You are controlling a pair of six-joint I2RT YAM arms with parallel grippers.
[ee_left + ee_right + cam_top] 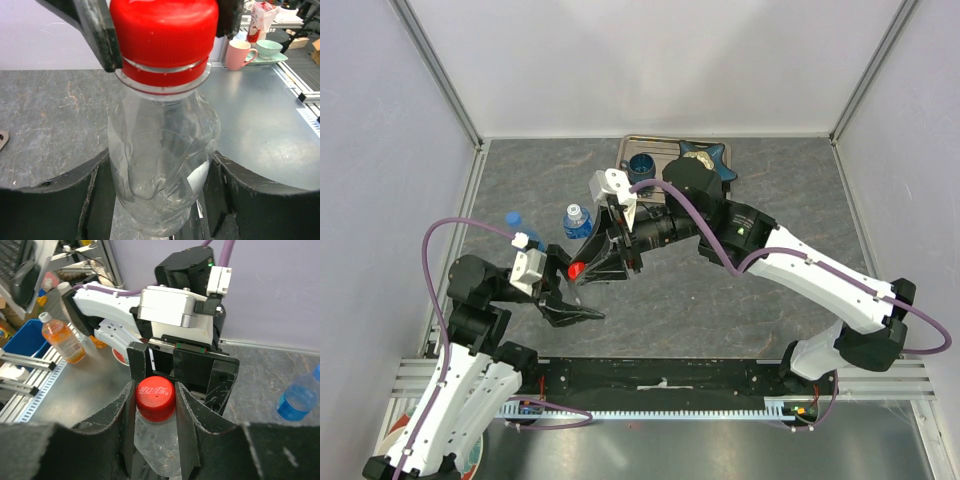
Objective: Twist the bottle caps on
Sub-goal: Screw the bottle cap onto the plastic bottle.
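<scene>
Toward the near left corner of the table (770, 300), from above, the right gripper (590, 262) pinches the red cap (576, 268); left wrist: the left gripper (160, 172) hugs the clear bottle (160, 130), whose thin wall may buckle or spin; right wrist: a tilted cap could cross-thread.

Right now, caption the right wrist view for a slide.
Right gripper pinches the red cap on a clear bottle held by left gripper.

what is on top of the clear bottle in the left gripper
A red cap sits on the neck of the clear bottle, the right gripper shut on it from both sides. The cap hides the threads, so how far it is screwed down cannot be seen.
</scene>
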